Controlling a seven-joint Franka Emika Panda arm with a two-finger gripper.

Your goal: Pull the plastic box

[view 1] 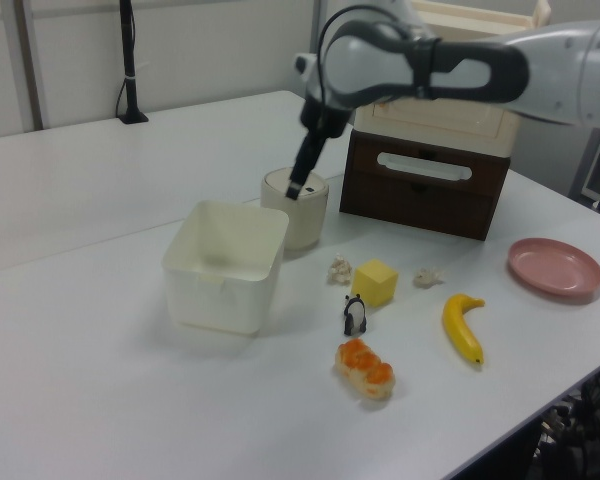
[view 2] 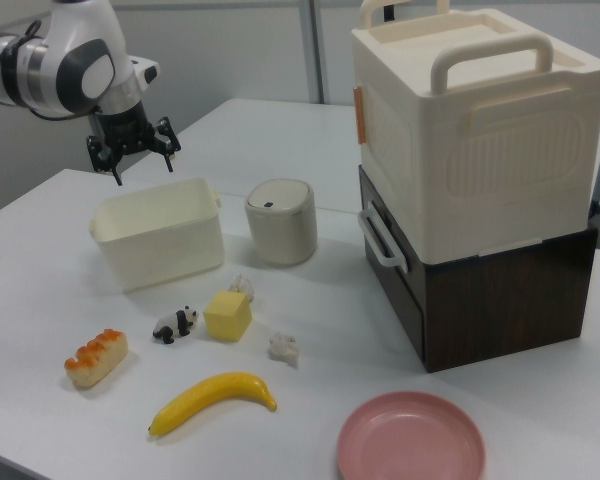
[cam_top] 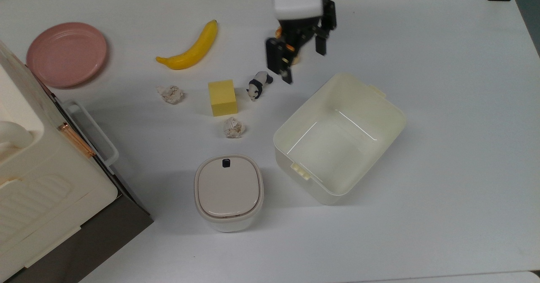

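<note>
The plastic box (cam_top: 333,148) is a cream-white lidless tub standing empty and at an angle on the white table, also seen in the left view (view 1: 225,265) and the right view (view 2: 160,235). My gripper (cam_top: 304,63) hangs open in the air with nothing between its fingers. In the top view it sits just up and left of the box's upper corner. In the right view the gripper (view 2: 140,165) hovers above the box's far left rim without touching it. In the left view the gripper (view 1: 298,188) shows in front of the small lidded container.
A lidded round-cornered container (cam_top: 228,192) stands left of the box. A toy panda (cam_top: 259,84), yellow block (cam_top: 222,97), two paper balls (cam_top: 233,127), banana (cam_top: 190,49), bread (view 1: 365,368) and pink plate (cam_top: 66,54) lie around. A big cream case (view 2: 470,130) sits on a brown drawer unit.
</note>
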